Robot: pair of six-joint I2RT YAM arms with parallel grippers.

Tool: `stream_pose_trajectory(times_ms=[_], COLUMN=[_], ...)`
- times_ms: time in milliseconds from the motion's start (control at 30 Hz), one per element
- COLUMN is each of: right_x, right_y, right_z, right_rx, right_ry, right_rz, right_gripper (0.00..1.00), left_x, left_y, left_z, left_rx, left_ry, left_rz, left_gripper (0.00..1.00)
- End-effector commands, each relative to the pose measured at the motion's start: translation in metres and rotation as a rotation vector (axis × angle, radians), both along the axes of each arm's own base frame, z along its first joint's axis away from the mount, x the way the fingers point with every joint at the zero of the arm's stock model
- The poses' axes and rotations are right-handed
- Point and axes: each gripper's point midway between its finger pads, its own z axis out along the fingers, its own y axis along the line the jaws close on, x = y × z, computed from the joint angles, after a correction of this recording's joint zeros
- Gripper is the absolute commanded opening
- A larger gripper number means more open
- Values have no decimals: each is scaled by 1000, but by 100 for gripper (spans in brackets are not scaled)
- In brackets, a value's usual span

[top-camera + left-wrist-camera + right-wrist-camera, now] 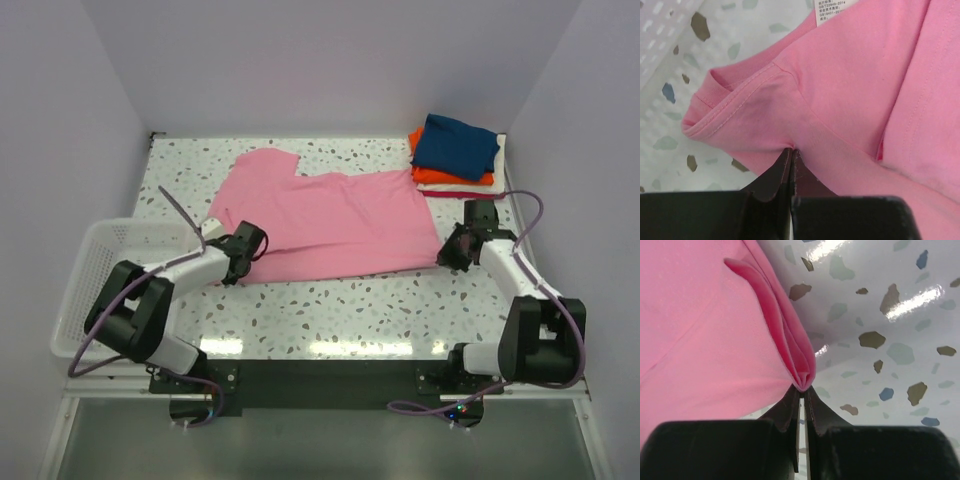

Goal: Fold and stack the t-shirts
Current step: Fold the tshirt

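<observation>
From above we see the whole layout. The pink t-shirt point(330, 220) lies spread across the middle of the speckled bench point(400, 300), with one sleeve pointing toward the far left. A folded stack sits at the far right corner, just beside the shirt's far edge: a navy t-shirt point(455, 145) on top, an orange t-shirt point(425, 172) under it, and slivers of white and red below. A white basket point(90, 270) stands at the near left edge.

The top view shows the grips themselves, but the wrist cameras show them closer. At the left wrist we see the left claw point(791, 150) with its tips pressed together on the stitched edge of the pink cloth by a sleeve seam. A printed label point(832, 10) shows at the top of that view. At the right wrist, the right claw point(802, 387) is pinched tight on a bunched, layered corner of the same shirt, lifted slightly off the bench.

The left arm bends over the basket, and its forearm runs right to the shirt's near left corner. The right arm rises from its base, and its forearm angles left and away to the near right corner.
</observation>
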Motion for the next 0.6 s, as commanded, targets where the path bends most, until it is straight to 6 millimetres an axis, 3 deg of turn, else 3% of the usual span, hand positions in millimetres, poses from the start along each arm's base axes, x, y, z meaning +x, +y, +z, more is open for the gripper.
stream_pose_trajectory(times_ms=[0,333,567], right_x=[-27,-83,-99], right_y=[-13,-6,-3], right_z=[5,0,12], right_rx=[-48,-6,17], right_ry=[46,103,94], right_rz=[-35,-85,-120], right_gripper=[0,0,0], left_x=[-47,-73,-83], left_y=[-1,0,-6], left_z=[-17,1,4], left_rx=[-54,-122,-174], left_ry=[111,67,72], left_rz=[-15,-50,-86], left_gripper=[0,0,0])
